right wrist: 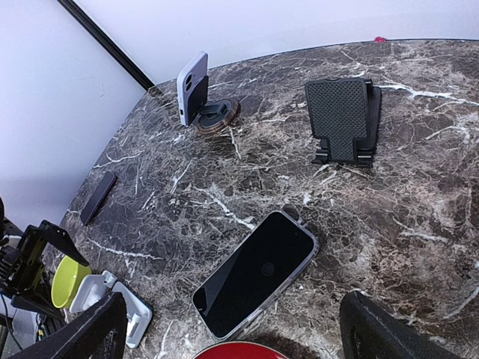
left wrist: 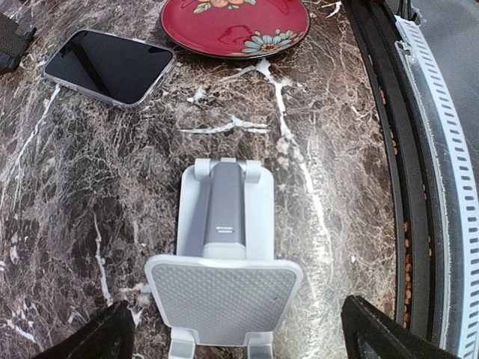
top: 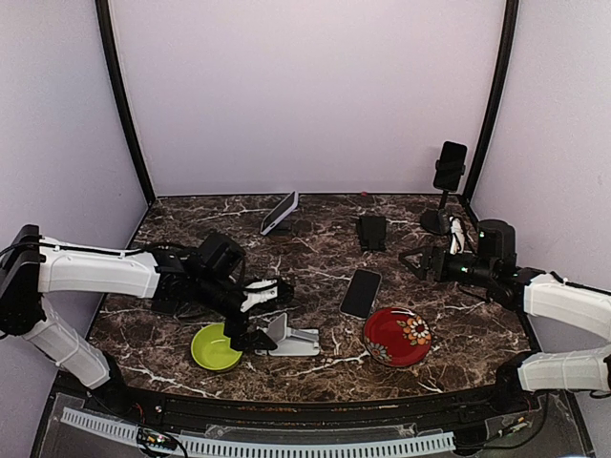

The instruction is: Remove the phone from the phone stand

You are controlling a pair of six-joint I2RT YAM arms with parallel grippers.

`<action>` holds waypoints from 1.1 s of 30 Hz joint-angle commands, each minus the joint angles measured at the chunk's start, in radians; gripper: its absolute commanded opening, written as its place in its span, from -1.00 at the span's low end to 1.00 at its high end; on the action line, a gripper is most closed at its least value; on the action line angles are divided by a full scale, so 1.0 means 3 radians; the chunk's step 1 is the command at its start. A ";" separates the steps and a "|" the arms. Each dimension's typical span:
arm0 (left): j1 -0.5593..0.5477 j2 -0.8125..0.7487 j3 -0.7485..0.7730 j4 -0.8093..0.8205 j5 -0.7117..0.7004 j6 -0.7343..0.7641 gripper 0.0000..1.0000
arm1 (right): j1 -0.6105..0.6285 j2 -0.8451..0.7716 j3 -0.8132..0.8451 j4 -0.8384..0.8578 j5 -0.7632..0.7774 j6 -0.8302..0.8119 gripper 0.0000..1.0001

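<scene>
A white phone stand [top: 289,336] sits empty at the front of the table; it fills the left wrist view [left wrist: 222,280]. A dark phone in a clear case [top: 361,292] lies flat on the marble to the stand's right, also in the left wrist view [left wrist: 109,66] and the right wrist view [right wrist: 254,273]. My left gripper [top: 258,316] is open, its fingers either side of the white stand's back plate without touching it. My right gripper [top: 416,260] is open and empty, right of the flat phone.
A red flowered plate [top: 397,337] and a green bowl [top: 214,347] flank the white stand. A phone leans on a round stand [top: 280,213] at the back, by an empty black stand [top: 372,232]. A tall stand holds a phone [top: 450,166] at the back right. Another dark phone [right wrist: 98,197] lies flat at the left.
</scene>
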 commanded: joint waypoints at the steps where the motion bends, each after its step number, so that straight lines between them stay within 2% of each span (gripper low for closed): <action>1: -0.0025 0.0050 0.0099 0.0087 -0.0133 0.0132 0.98 | 0.0012 -0.0027 -0.0016 0.0089 -0.0015 0.0008 0.99; 19: -0.0086 0.0410 0.0170 0.0249 0.0005 0.0111 0.97 | 0.0013 0.0054 -0.0019 0.0142 -0.0023 0.0006 0.99; 28: -0.0110 0.0429 0.0137 0.0437 -0.0184 0.0062 0.62 | 0.0012 0.0020 -0.0054 0.0125 0.0008 0.0006 0.99; 33: -0.0112 0.0408 0.0176 0.0448 -0.0184 0.0001 0.28 | 0.0012 0.0012 -0.0062 0.0126 0.0012 0.0013 0.99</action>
